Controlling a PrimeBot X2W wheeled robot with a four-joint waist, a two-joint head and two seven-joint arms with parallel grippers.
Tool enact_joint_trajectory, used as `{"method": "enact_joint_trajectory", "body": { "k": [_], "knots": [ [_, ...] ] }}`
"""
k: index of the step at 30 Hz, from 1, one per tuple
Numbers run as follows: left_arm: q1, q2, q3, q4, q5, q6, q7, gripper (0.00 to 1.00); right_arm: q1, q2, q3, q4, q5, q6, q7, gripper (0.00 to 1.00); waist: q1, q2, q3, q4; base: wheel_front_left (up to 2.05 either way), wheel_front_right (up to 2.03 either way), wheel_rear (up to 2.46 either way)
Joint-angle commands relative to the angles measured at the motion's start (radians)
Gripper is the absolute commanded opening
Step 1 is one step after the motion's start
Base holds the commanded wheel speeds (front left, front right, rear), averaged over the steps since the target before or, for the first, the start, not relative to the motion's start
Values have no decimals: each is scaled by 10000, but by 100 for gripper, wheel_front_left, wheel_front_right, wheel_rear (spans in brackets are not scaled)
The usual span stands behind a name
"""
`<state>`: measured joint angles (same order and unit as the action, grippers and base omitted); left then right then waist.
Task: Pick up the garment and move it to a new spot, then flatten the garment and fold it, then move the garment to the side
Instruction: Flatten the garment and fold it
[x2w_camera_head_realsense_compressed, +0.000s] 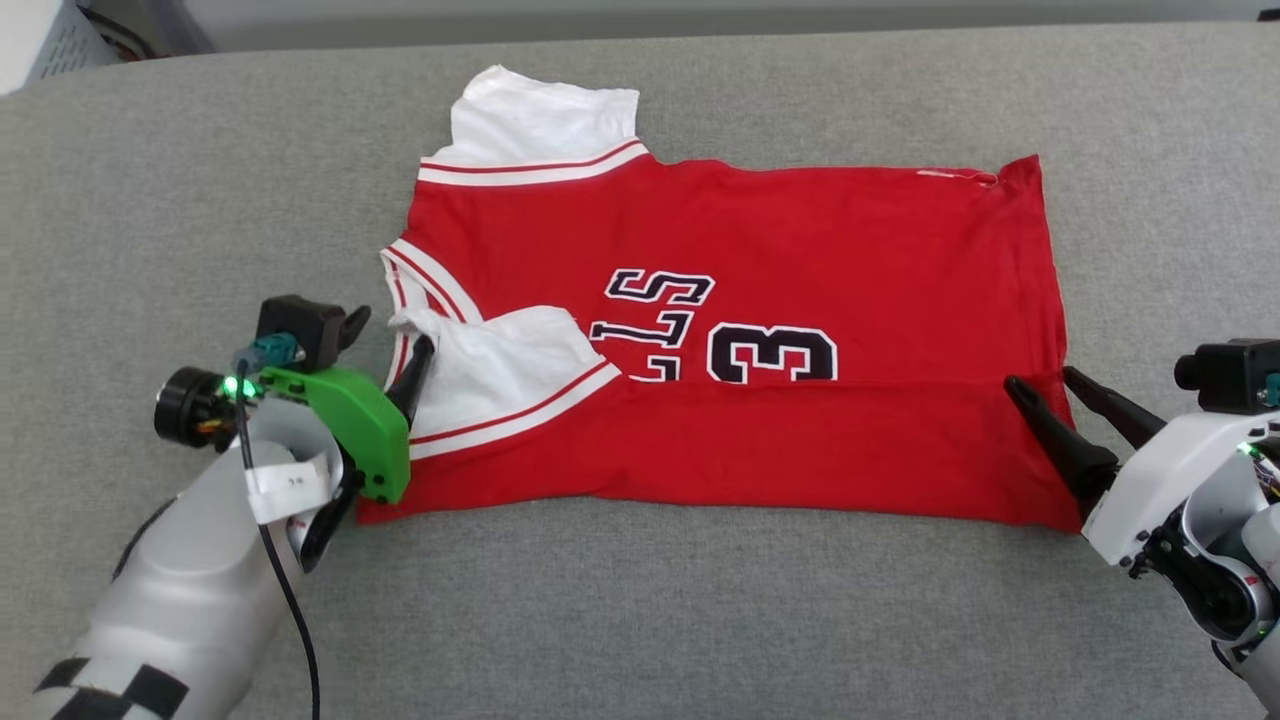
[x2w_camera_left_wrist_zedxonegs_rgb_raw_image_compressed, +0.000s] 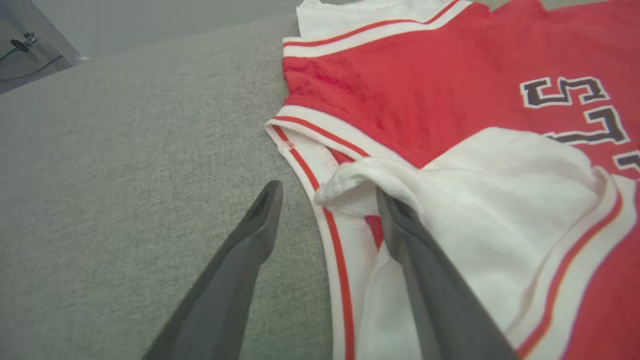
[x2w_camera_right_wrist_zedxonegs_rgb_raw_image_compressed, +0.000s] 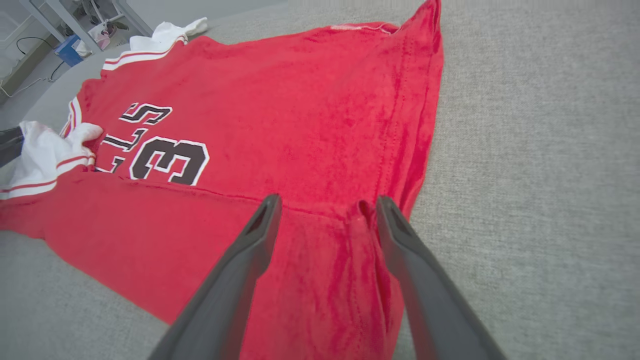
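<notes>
Our left pincer (x2w_camera_left_wrist_zedxonegs_rgb_raw_image_compressed: 327, 195) wide open astride the collar edge of the red jersey (x2w_camera_head_realsense_compressed: 800, 250), our right pincer (x2w_camera_head_realsense_compressed: 1040, 378) open over its folded corner, both gripping nothing.

A grey fabric surface (x2w_camera_head_realsense_compressed: 640, 600) lies under even light, a white slotted bin (x2w_camera_head_realsense_compressed: 58, 42) beyond its far-left corner.

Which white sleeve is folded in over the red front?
The sleeve beside the left gripper, covering part of the lettering; the other sleeve sticks out flat onto the grey surface.
</notes>
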<state>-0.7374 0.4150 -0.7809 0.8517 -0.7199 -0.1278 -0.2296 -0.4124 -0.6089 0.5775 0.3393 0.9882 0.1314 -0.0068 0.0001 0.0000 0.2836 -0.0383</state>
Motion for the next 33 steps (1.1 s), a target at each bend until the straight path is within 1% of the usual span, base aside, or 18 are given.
{"method": "enact_joint_trajectory", "body": {
  "k": [1,5,8,12,19,23,27,33],
  "knots": [
    [-413,189,-36,-160,-84,-27,-86,100,183,-123,48,-106,74,-7,-177,100,-1,0,-273,214,0,0,0],
    [-811,604,-209,-738,-396,-27,281,100,397,-322,54,-287,147,-7,-500,100,-1,0,-492,311,0,0,0],
    [-1089,913,-460,-1303,-701,-27,1055,100,505,-412,44,-355,149,-7,-640,100,-1,0,-612,371,0,0,0],
    [-1397,1333,-902,-2078,-1296,-28,2810,100,596,-453,70,-401,110,-7,-709,100,-1,0,-700,436,0,0,0],
    [-1694,1939,-1955,-3432,-2541,-28,6563,100,697,-459,159,-437,25,-7,-672,100,-1,0,-785,486,0,0,0],
    [-1615,2170,-2298,-3767,-3168,-28,7996,100,648,-428,181,-439,14,-7,-627,100,-1,0,-761,444,0,0,0],
    [-1433,2252,-2501,-3732,-3490,-27,8747,100,549,-400,237,-456,11,-7,-555,100,-1,0,-656,329,0,0,0],
    [-1032,2206,-2776,-3232,-3733,-26,9227,100,375,-334,332,-400,42,-7,-504,100,-1,0,-441,106,0,0,0]
  ]
}}
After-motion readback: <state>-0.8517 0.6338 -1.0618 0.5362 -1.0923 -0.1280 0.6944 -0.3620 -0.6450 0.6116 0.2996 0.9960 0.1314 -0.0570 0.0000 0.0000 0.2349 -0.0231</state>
